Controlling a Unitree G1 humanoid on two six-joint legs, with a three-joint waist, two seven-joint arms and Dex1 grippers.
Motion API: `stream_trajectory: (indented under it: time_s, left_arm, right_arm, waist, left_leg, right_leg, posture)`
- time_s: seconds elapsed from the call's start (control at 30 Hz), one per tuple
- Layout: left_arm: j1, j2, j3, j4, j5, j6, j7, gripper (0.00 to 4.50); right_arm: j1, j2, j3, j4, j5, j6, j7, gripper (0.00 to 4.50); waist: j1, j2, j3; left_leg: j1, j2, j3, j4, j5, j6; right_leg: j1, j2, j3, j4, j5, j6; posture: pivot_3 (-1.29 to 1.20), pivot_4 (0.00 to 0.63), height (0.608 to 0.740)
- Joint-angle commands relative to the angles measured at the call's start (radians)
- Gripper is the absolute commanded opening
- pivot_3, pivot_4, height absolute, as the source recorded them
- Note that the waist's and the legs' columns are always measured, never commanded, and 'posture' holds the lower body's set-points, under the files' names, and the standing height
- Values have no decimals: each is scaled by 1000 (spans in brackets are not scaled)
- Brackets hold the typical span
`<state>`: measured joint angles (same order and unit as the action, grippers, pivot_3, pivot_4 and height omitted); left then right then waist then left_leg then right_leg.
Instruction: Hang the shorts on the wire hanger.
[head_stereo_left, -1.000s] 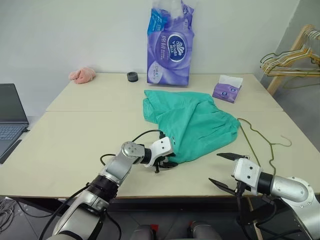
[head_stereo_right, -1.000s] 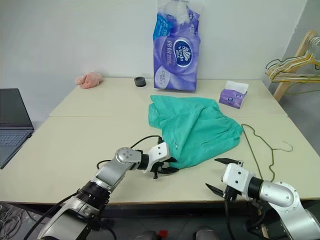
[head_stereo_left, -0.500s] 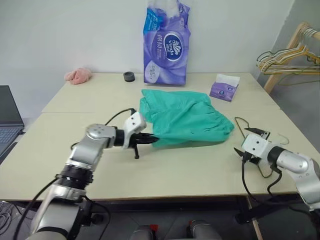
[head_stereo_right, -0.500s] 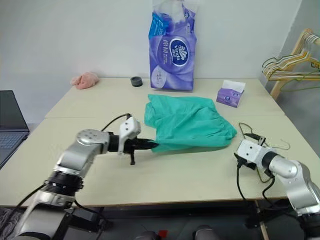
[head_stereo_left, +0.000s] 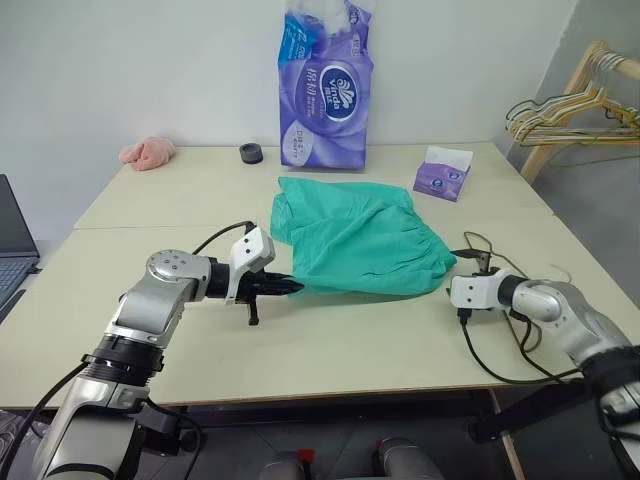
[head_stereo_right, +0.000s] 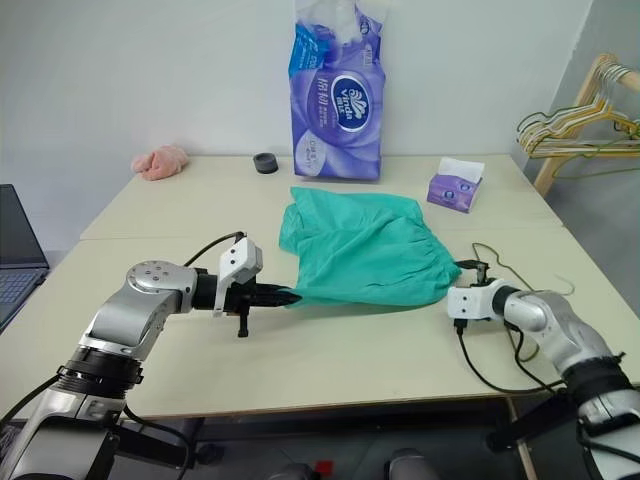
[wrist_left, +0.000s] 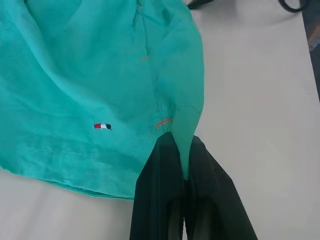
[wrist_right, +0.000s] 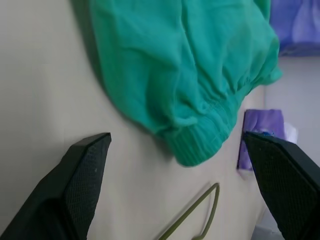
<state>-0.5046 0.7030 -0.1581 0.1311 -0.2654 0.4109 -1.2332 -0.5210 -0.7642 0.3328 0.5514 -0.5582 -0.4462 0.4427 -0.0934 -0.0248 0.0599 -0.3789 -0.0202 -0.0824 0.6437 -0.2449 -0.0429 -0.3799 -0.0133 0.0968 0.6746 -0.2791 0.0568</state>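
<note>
Now your left gripper (wrist_left: 184, 165) is clamped on a corner of the shorts (head_stereo_left: 355, 240), black fingers pressed together with the teal cloth pinched between them. From that grip the shorts spread away across the table (head_stereo_left: 330, 340) toward your right gripper (wrist_right: 177, 190), whose jaws stand wide apart, holding nothing. Just ahead of those parted fingers you have the gathered waistband, and the wire hanger (wrist_right: 192, 215) lies flat on the tabletop between them, beside the waistband.
</note>
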Motion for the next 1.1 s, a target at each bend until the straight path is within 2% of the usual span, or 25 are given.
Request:
stream_trajectory:
  time_s: [0.03, 0.23, 0.3, 0.37, 0.6, 0.7, 0.87, 0.97, 1.1]
  left_arm:
    - [-20, 21, 38, -12, -16, 1, -6, 33]
    - [-23, 30, 38, 11, -9, -11, -11, 33]
    - [-23, 34, 33, 21, -2, -20, -13, 0]
    - [-23, 35, 31, 29, 3, -27, -14, 0]
    - [-8, 48, 31, 58, 19, -45, -21, 0]
    - [0, 66, 26, 99, 31, -54, -42, 0]
    - [47, 129, -8, 155, 68, -89, -117, 0]
    - [134, 208, -22, 143, 64, -128, -234, 0]
    - [201, 256, -14, 65, 11, -71, -312, 0]
  right_arm:
    - [-95, 26, 31, 96, -65, -62, -93, 4500]
    - [-205, 75, 108, 279, -153, -107, -193, 4500]
    - [-231, 88, 122, 328, -166, -113, -211, 4112]
    - [-246, 94, 131, 361, -166, -121, -212, 3566]
    - [-250, 90, 128, 382, -148, -162, -192, 1072]
    - [-239, 75, 107, 329, -102, -184, -123, 36]
    - [-176, 33, 70, 121, 49, -159, 120, 36]
    - [-52, -33, 38, -187, 194, -21, 338, 36]
    - [73, -99, 9, -470, 283, 163, 499, 36]
  waist:
    - [-2, 0, 0]
    - [-7, 0, 0]
    - [-12, 0, 0]
    - [-14, 0, 0]
    - [-21, 0, 0]
    - [-22, 0, 0]
    - [-29, 0, 0]
    - [-28, 1, 1]
    - [-20, 4, 3]
  left_leg:
    - [0, 0, 0, 0, 0, 0]
    - [0, -1, -1, 0, 0, 0]
    - [0, -1, -1, 0, 0, 0]
    - [0, -1, -1, 0, 0, 0]
    - [0, -1, -2, 0, 0, 0]
    - [1, -1, -2, 0, 0, 0]
    - [1, -1, -3, 0, -1, 1]
    - [0, 1, -8, 0, -1, 2]
    - [0, 5, -11, 1, -2, 3]
  right_leg:
    - [0, 0, 0, 0, 0, 0]
    - [0, -1, 0, 2, 0, 0]
    - [0, -1, 0, 2, 0, 0]
    - [0, -1, -1, 2, 0, -1]
    - [0, -1, -1, 3, 0, -1]
    - [0, -1, -1, 3, 0, -1]
    - [0, -1, -1, 4, -1, 0]
    - [0, -2, -2, 4, -1, 0]
    - [0, -2, -4, 4, -2, 0]
  posture:
    - [-70, 24, 740]
    - [-69, 21, 740]
    - [-67, 23, 740]
    - [-66, 23, 740]
    - [-70, 24, 740]
    - [-69, 25, 740]
    - [-65, 31, 740]
    - [-71, 36, 740]
    - [-69, 37, 740]
